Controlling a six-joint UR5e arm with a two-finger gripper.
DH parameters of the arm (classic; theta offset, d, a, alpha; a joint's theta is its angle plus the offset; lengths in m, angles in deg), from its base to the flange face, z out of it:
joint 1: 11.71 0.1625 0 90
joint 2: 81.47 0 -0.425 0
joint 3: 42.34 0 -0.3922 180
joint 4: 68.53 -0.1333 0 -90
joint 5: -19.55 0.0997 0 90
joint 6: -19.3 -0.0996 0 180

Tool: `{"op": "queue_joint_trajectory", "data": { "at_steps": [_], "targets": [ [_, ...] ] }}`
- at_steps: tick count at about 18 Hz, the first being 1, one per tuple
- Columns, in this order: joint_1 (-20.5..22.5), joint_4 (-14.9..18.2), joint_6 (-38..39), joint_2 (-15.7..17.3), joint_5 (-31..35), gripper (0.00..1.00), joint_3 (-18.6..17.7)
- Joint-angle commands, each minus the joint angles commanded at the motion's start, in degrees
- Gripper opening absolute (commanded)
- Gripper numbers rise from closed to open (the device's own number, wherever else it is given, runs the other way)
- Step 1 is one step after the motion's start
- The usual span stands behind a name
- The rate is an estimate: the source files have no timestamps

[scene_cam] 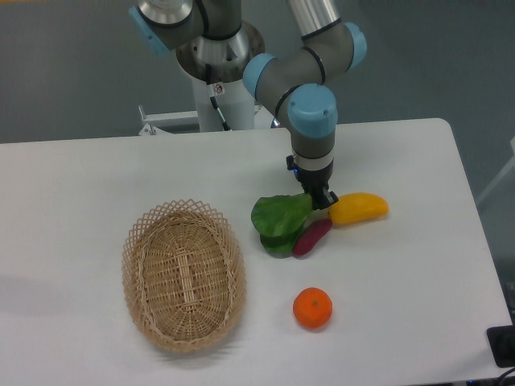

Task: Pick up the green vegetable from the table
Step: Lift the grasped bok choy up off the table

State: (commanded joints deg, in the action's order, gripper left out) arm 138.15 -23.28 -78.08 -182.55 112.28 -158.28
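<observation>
The green vegetable (279, 220) is a toy bok choy with dark-green leaves, lying on the white table (80, 185) right of the basket. Its stalk end is hidden under my gripper. My gripper (320, 199) points straight down at the vegetable's right end, low at the table, with its fingers at the leaf's edge. I cannot tell whether the fingers are closed on the vegetable. A purple piece (312, 237) lies against the vegetable's lower right. A yellow curved piece (359, 208) lies just right of the gripper.
A woven oval basket (183, 275) stands on the left of the table. An orange (312, 309) sits toward the front, below the vegetables. The arm's base (217, 72) is at the back edge.
</observation>
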Motion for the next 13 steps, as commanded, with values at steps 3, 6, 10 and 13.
{"op": "queue_joint_trajectory", "data": {
  "at_steps": [3,6,10,13],
  "targets": [
    [-0.09,5.89,0.96,1.23,-4.30,0.32,4.22],
    [0.09,7.48,3.67,2.03,-10.00,0.31,7.03],
    [0.18,7.48,11.31,2.29,-17.83,0.31,10.29],
    [0.26,6.87,17.91,2.29,-22.93,0.30,12.13]
  ]
}}
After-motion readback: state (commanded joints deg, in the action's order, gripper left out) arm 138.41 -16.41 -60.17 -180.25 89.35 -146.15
